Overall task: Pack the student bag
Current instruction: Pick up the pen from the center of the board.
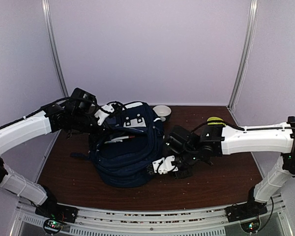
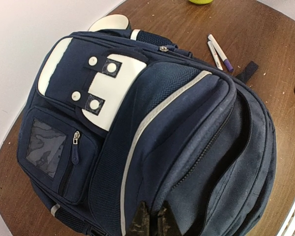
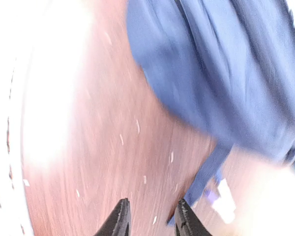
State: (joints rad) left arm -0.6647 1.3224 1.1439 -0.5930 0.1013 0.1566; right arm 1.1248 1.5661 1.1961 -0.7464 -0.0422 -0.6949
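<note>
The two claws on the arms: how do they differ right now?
The left gripper has its fingers pressed together against the fabric of the student bag. The right gripper has its fingers apart, with only bare table between them. The left gripper is at the bag's left side, the right gripper at its right side. Both are dark, two-fingered and close to the bag.

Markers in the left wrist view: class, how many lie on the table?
2. One purple-tipped marker and a second marker lie side by side on the table beside the student bag; more may be hidden.
</note>
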